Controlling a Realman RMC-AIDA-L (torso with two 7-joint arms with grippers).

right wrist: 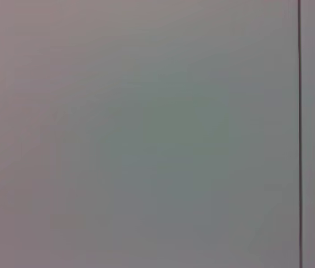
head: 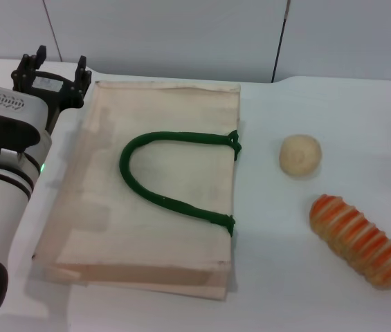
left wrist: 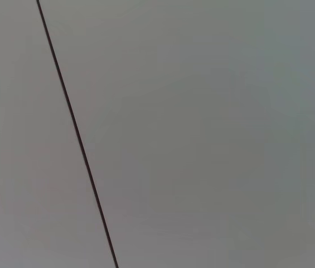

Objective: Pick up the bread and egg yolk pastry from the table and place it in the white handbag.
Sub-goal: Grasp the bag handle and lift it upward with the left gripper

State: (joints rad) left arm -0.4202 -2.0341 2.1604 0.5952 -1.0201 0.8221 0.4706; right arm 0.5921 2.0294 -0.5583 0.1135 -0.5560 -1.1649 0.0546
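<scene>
Before me lies a white surface (head: pixel 299 277), matte and plain, reaching from the near edge out to the far wall (head: pixel 181 34). That wall is pale grey panelling, with a thin dark seam (head: pixel 280 41) running down it right of centre and another at far left. My left wrist view shows only grey panel (left wrist: pixel 202 139) crossed by one slanted dark line (left wrist: pixel 76 131); my right wrist view likewise, grey panel (right wrist: pixel 146 139) with a vertical line (right wrist: pixel 299 134).

- white handbag (head: pixel 174 187): matt cream cloth, rope-like green handle (head: pixel 155 180)
- egg yolk pastry (head: pixel 299 155): smooth, matt
- bread (head: pixel 359 240): ridged
- left arm (head: pixel 5 159): glossy white plastic
</scene>
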